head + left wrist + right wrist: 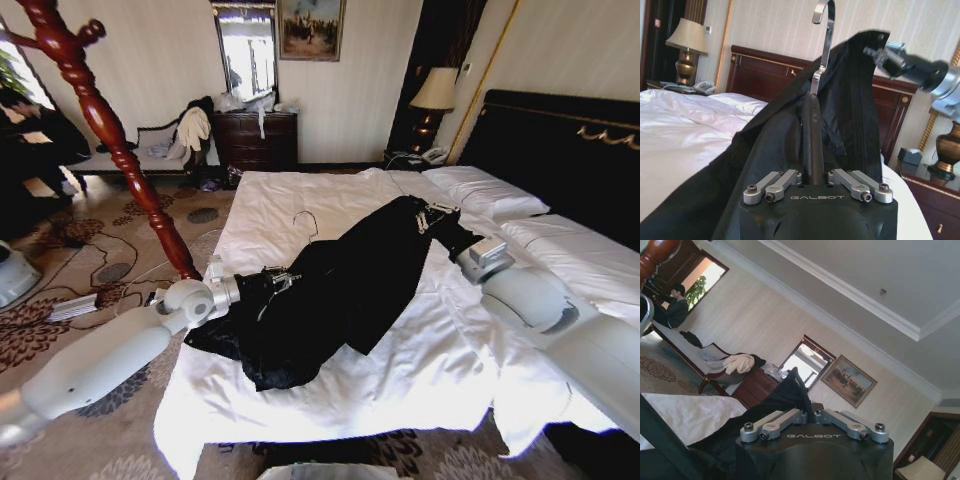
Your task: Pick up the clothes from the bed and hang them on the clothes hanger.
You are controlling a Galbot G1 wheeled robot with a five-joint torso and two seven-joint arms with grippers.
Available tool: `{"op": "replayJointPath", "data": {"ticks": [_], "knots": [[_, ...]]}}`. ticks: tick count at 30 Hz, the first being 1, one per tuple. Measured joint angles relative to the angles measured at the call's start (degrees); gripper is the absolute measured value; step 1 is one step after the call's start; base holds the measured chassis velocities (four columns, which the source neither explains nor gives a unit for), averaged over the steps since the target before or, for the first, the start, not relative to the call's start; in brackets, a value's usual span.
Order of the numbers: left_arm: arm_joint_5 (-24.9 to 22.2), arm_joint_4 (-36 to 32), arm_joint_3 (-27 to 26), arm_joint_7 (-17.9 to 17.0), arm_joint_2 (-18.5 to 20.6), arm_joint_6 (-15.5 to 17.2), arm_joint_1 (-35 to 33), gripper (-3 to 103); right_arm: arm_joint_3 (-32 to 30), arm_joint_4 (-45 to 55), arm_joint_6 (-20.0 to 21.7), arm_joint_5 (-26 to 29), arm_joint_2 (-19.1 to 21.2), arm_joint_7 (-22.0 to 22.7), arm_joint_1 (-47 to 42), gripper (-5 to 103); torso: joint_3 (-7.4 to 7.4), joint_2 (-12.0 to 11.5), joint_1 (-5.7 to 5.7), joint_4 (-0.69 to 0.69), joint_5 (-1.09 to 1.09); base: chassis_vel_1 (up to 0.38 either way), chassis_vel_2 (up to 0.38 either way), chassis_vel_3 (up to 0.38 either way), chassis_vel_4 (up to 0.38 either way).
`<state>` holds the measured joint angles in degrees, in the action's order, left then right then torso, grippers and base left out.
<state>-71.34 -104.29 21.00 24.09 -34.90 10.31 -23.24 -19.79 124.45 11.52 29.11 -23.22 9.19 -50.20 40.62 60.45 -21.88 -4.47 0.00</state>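
The clothes (340,290), a limp black garment, hang stretched between my two grippers above the bed (300,200) with its white wrinkled sheets. My left gripper (272,281) is at the garment's near end, shut on the black clothes hanger (812,135). The hanger's silver hook (822,40) sticks up out of the fabric and also pokes out above the garment (306,222). My right gripper (433,215) is shut on the garment's far end near the pillows. In the right wrist view black fabric (792,390) rises from between the closed fingers. The right gripper (875,51) pinches a raised corner.
A reddish-brown wooden coat stand (120,150) rises left of the bed, close to my left arm. A bench with pale garments (190,130) and a dresser (258,140) stand at the far wall. A lamp (433,95) sits by the black headboard (560,150).
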Motion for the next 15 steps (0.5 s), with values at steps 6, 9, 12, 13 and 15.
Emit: {"op": "replayJointPath", "data": {"ticks": [6, 9, 12, 13, 15], "knots": [[0.5, -0.1, 2.4, -1.3, -1.7, 0.6, 1.9, 16, 0.1, 0.3, 0.3, 0.4, 0.1, 0.1, 0.1, 0, 0.0, 0.0, 0.0, 0.0, -0.01, 0.0, 0.0, 0.0, 0.0], [0.5, -0.8, 4.7, -1.4, -1.9, 0.9, 3.7, 16, 0.5, -0.3, 0.3, 0.5, -0.3, 0.3, 0.3, 0, 0.0, 0.0, 0.0, 0.0, 0.01, 0.0, 0.0, 0.0, 0.0], [0.6, -1.1, 6.2, -1.5, -2.1, 1.0, 5.0, 16, 0.7, -0.4, 0.3, 0.5, -0.6, 0.4, 0.5, 0, 0.0, 0.0, 0.0, 0.0, 0.02, 0.0, 0.0, 0.0, 0.0], [0.6, -0.8, 7.1, -1.9, -2.5, 1.2, 6.0, 16, 0.7, -0.3, 0.3, 0.7, -0.7, 0.4, 0.5, 0, 0.0, 0.0, 0.0, 0.01, 0.01, 0.0, 0.0, 0.0, 0.0], [0.9, 0.5, 8.1, -3.0, -3.5, 1.3, 7.3, 16, 0.7, 0.1, 0.4, 0.9, -0.9, 0.4, 0.4, 0, 0.0, 0.0, 0.0, 0.0, 0.0, 0.0, 0.0, 0.0, 0.0]]}}
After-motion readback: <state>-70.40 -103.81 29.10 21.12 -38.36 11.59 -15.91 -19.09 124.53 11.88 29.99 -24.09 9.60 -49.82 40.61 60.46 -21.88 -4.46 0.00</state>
